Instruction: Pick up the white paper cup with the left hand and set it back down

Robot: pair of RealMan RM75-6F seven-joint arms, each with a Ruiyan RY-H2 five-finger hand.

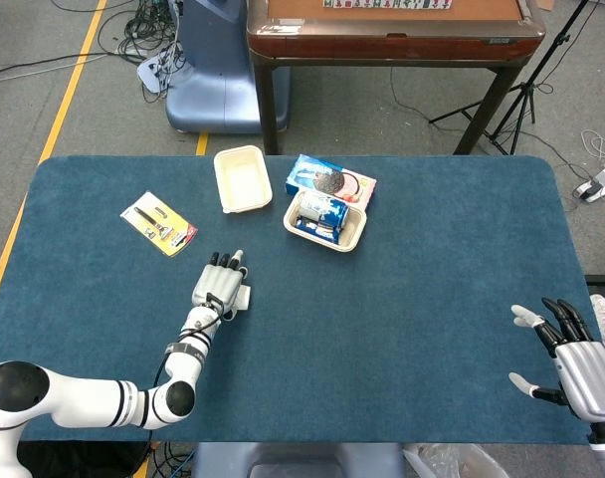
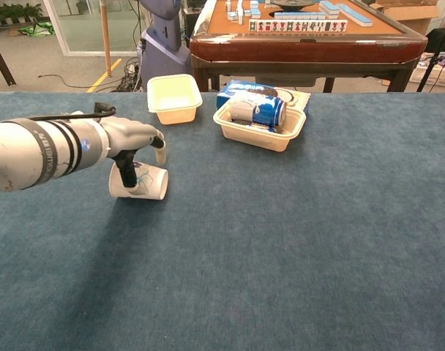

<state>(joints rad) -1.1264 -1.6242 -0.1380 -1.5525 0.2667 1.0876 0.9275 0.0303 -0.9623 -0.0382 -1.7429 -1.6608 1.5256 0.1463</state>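
Table (image 2: 296, 248): dark blue felt-like cover, rounded corners, on a grey floor with a yellow line along the left.

Right hand (image 1: 573, 357): near right corner of the table, fingers spread apart, holding nothing.

Left hand (image 1: 221, 289): left of centre, reached forward over the white paper cup (image 2: 140, 182). In the chest view a dark thumb comes down against the cup's side and a pale finger arches over the top; whether the cup is actually gripped cannot be told.

White paper cup: lying on its side on the cloth, long axis roughly left to right in the chest view, wider end toward the left. Small printed motif on its wall. From the head view mostly hidden under the hand.

Carded tool pack (image 1: 159, 223): flat, beyond and left of the cup.

Empty cream tray (image 2: 173, 98): far side, left of centre.

Second cream tray (image 2: 246, 131): just right of the first, holding a blue-and-white can (image 2: 257, 109) on its side.

Blue cookie box (image 1: 330, 181): touching that tray's far edge.

Wooden-rimmed game table (image 2: 303, 42): behind, tiles on top.

Blue machine base (image 1: 215, 75): behind, beside floor cables.
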